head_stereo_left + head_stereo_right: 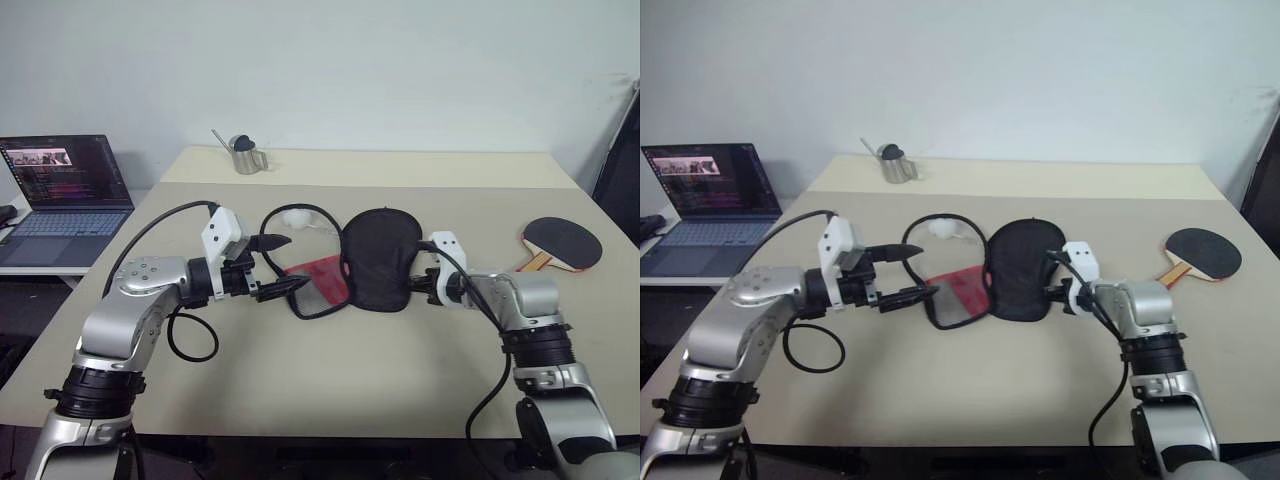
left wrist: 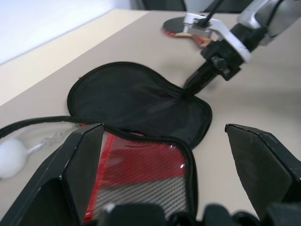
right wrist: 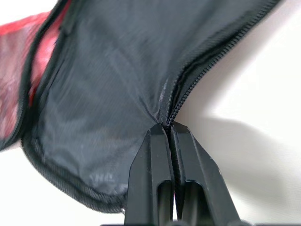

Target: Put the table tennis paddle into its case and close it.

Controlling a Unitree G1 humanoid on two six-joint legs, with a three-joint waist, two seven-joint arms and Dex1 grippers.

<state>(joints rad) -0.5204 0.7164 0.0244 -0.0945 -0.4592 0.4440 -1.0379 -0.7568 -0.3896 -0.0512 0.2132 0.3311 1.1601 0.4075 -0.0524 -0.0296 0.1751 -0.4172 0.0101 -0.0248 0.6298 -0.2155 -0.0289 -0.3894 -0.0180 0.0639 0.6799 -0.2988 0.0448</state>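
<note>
Left end effector (image 1: 272,266): nearest the camera, fingers spread wide and empty, hovering just beside the red mesh half, likely to steady it.
Laptop (image 1: 65,196): far left, off the worktop (image 1: 330,380).
Metal pot (image 1: 244,155): at the far edge, uninvolved.
Case (image 1: 378,258): unzipped and laid flat mid-worktop, black lining up, white ball inside the mesh half.
Right end effector (image 1: 1052,290): fingers pinched tight on the case's zipper rim, probably holding it spread.
Table tennis paddle (image 1: 562,243): flat, well apart to the right, not yet in the case.
</note>
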